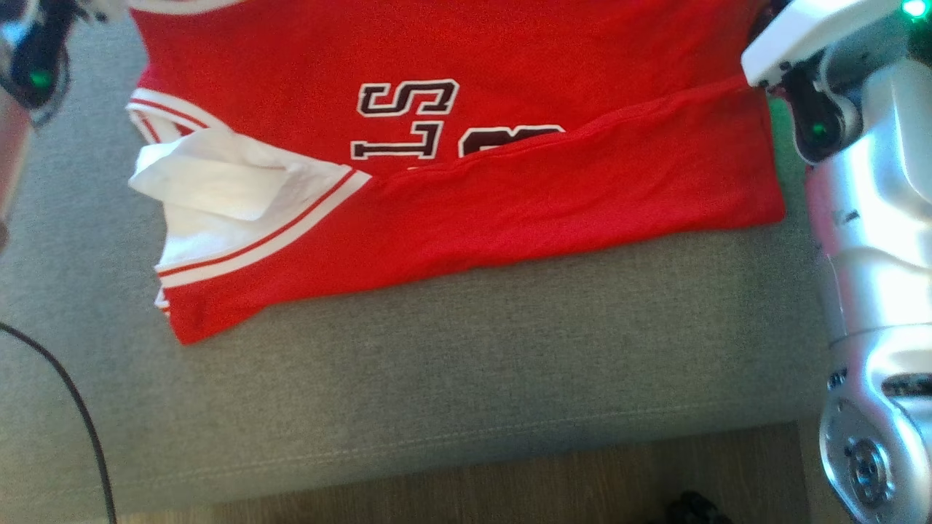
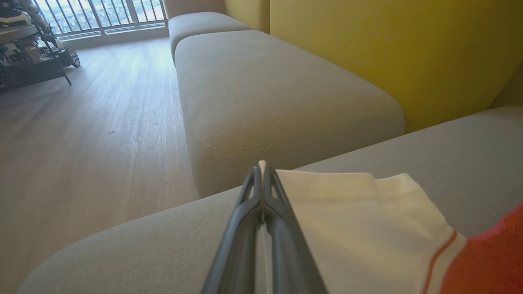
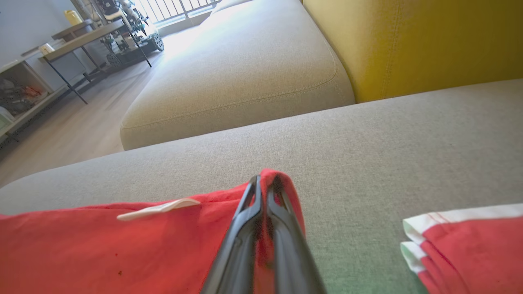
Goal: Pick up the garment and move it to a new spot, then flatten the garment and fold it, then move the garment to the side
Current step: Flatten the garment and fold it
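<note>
**Pinched at both ends**

Head view: the red, white-trimmed fabric jersey [image 1: 510, 189] with black letters lies part-folded across the grey fabric sofa seat [image 1: 473, 364], with the wooden floor [image 1: 510, 480] below.

Left wrist view: the left tool [image 2: 261, 168] is clamped on the jersey's white corner. A yellow backrest [image 2: 388, 53] stands behind.

Right wrist view: the right tool [image 3: 264, 179] is clamped on a red fold.

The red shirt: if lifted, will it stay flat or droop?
Probably droops: the shirt lies creased and folded over on the sofa. Likely light: the right gripper raises a peak of cloth with just its tips. The left gripper pinches the white sleeve, so the middle would probably sag between them.
</note>
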